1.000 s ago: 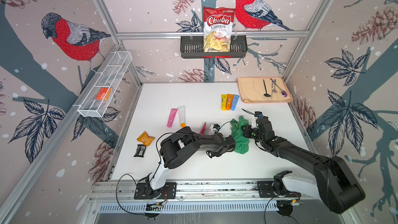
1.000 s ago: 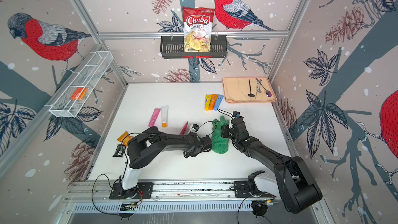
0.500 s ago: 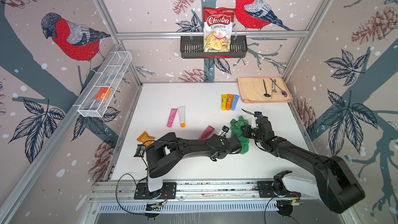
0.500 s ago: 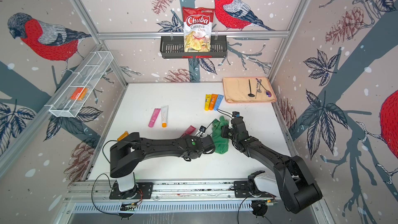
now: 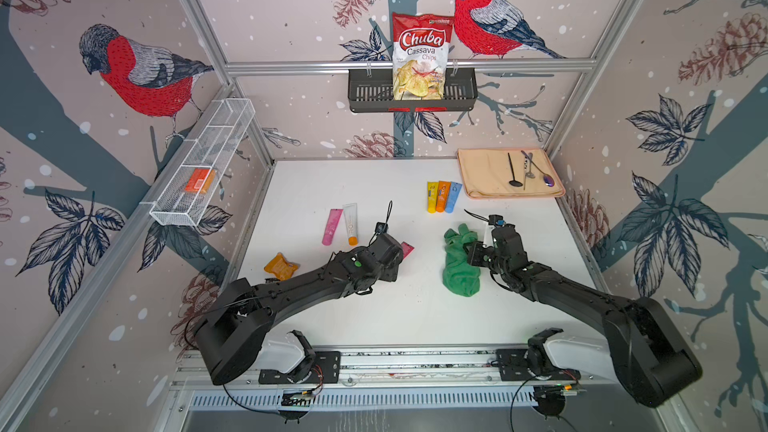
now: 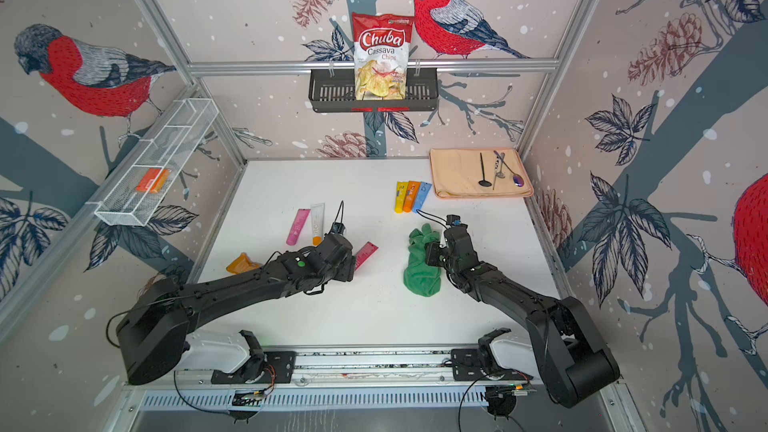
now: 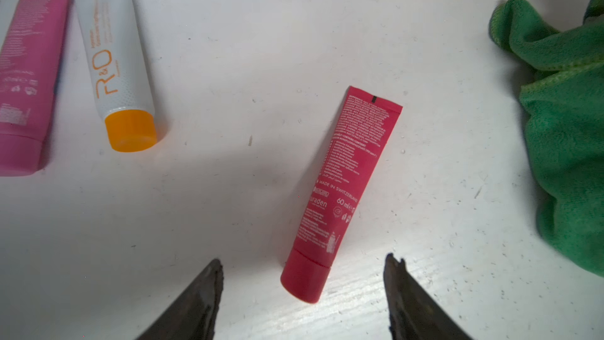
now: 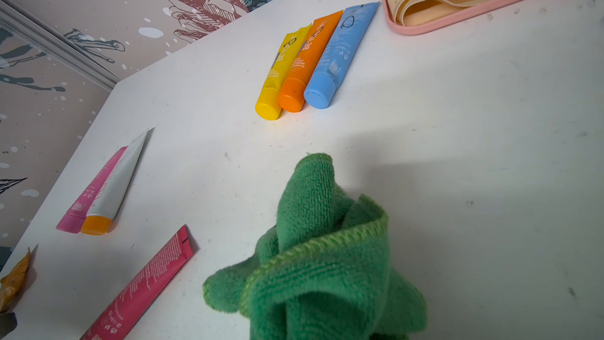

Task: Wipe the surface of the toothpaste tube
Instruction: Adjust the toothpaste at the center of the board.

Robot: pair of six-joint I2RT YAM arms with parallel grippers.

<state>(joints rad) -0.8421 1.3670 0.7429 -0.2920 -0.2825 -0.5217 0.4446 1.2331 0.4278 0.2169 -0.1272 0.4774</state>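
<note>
left pincer (image 7: 304,259): fingers stood apart, gripping nothing | red toothpaste tube (image 7: 343,184): lay flat on the tabletop (image 7: 228,44), cap end between the spread fingertips, touching neither | right pincer (image 5: 468,258): clamped together on the green microfibre cloth (image 5: 459,274), whose lower part rested on the tabletop, apart from the tube

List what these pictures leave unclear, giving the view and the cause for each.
- Right gripper fingertips: right wrist view, buried in the green cloth.
- Red tube cap: both top views, under the left arm.
- The same cap: right wrist view, cut off by the picture's edge.
- Tube's smallest print: left wrist view, too small and blurred.
</note>
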